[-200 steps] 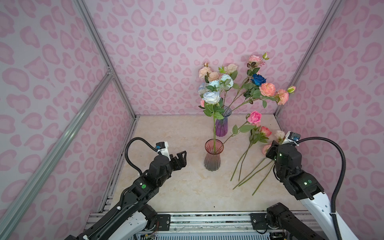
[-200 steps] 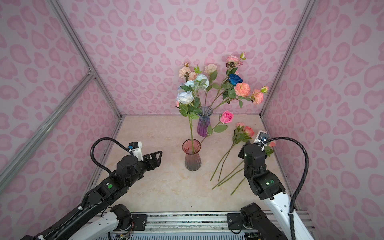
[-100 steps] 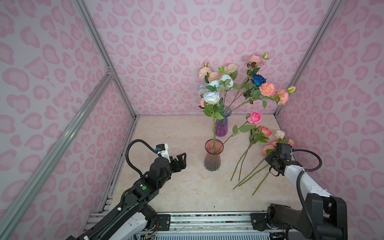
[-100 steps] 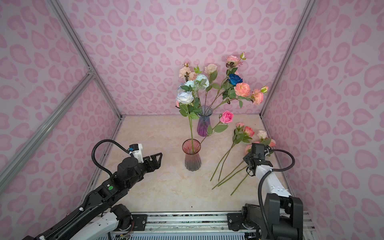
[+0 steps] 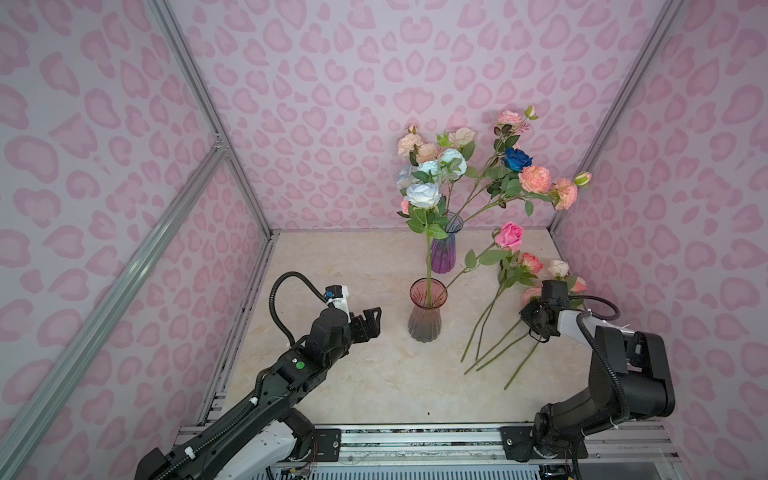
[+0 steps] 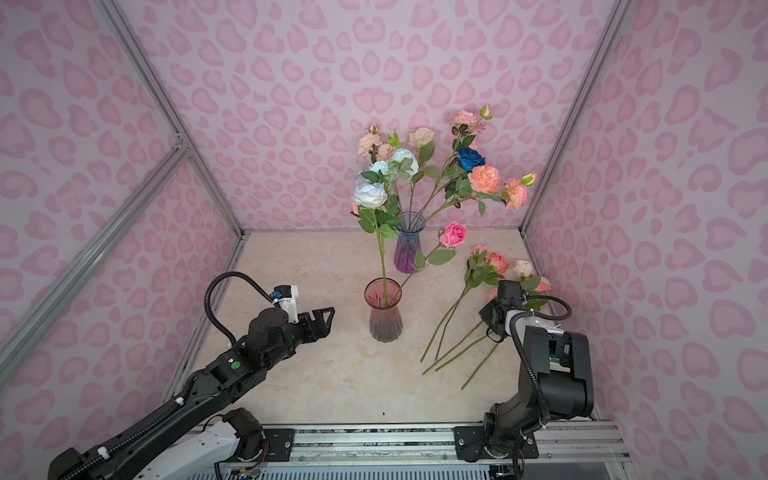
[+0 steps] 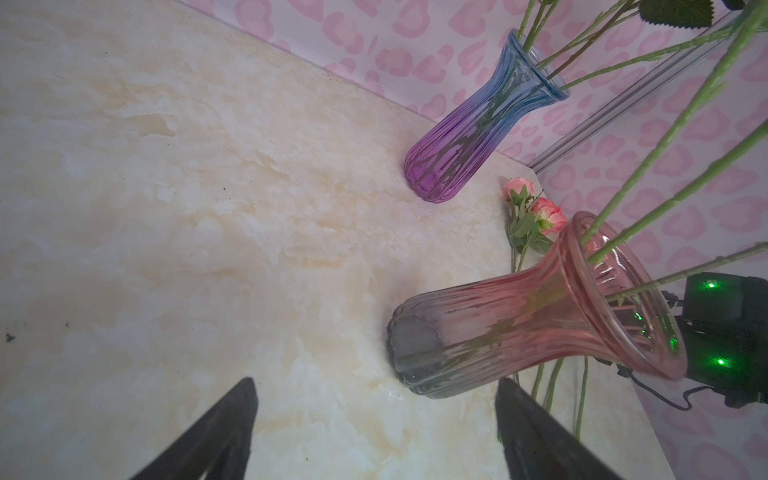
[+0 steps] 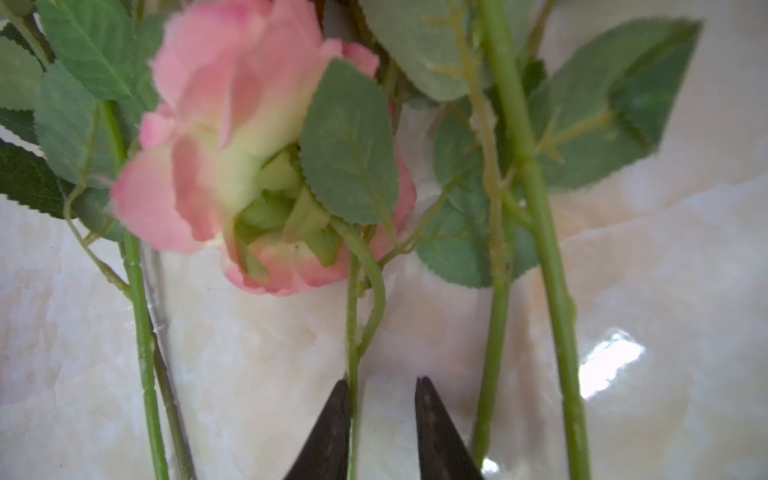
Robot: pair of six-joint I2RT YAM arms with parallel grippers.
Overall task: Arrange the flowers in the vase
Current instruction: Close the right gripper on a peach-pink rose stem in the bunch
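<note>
The right hand [image 8: 380, 384] has dropped to the loose flowers [image 5: 530, 262], jaws narrowed round one stem [image 8: 353, 324], not yet clamped; the left hand [image 7: 374, 380] waits wide open.

Pink blotch-patterned walls [image 5: 332, 83], cream marbled table [image 5: 353, 374], purple-blue vase [image 5: 443, 253], pink-grey vase [image 5: 424, 320]

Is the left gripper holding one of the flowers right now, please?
No: in the left wrist view the left gripper is wide open, with only the table showing between its jaws, near the pink vase.
</note>
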